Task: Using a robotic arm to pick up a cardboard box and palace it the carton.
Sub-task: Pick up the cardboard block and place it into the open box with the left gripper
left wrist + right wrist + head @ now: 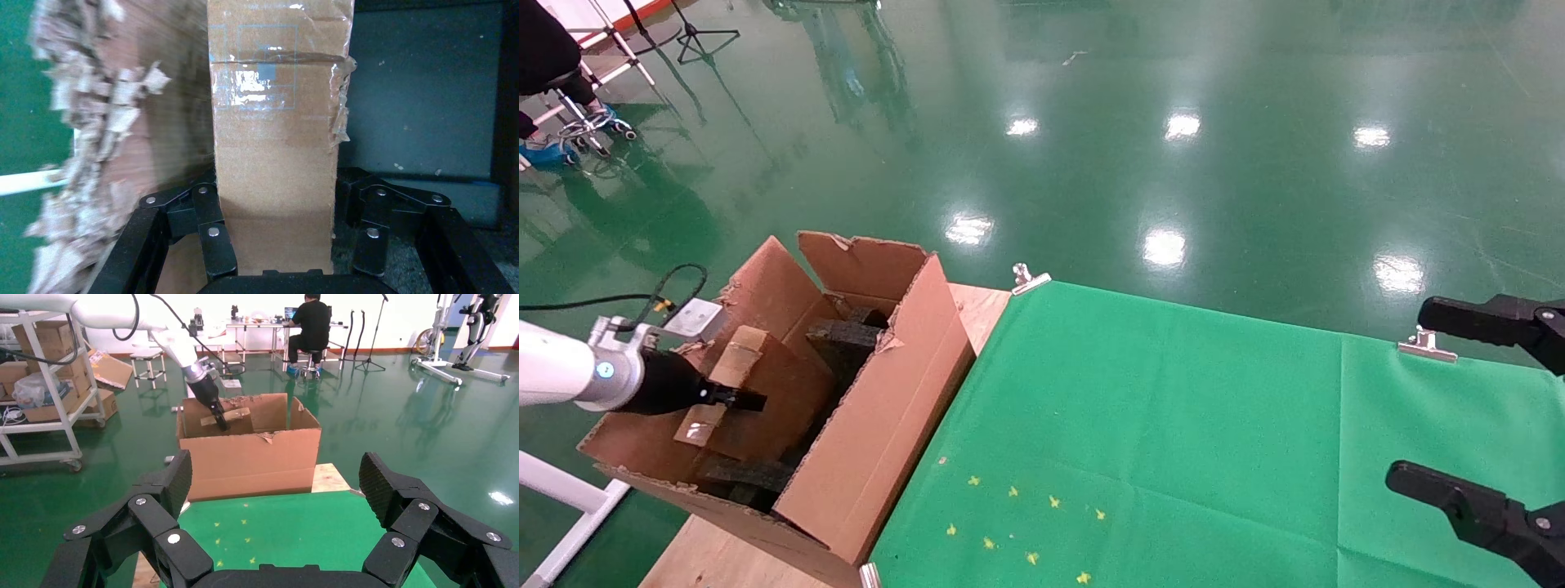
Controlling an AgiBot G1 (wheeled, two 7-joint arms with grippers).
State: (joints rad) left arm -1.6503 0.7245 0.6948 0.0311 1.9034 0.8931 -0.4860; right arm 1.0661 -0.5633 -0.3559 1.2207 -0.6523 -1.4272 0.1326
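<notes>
The carton stands open at the table's left end, with tall flaps and torn edges. My left arm, white with a black wrist, reaches into it from the left. The left gripper is shut on the small reddish-brown cardboard box and holds it inside the carton. In the left wrist view the box fills the space between the black fingers. The right gripper is open and empty at the right edge, over the green cloth. In the right wrist view it faces the carton from afar.
Black foam blocks lie inside the carton. A green cloth covers the wooden table, held by metal clips. Small yellow marks dot the cloth near the carton. Glossy green floor lies beyond.
</notes>
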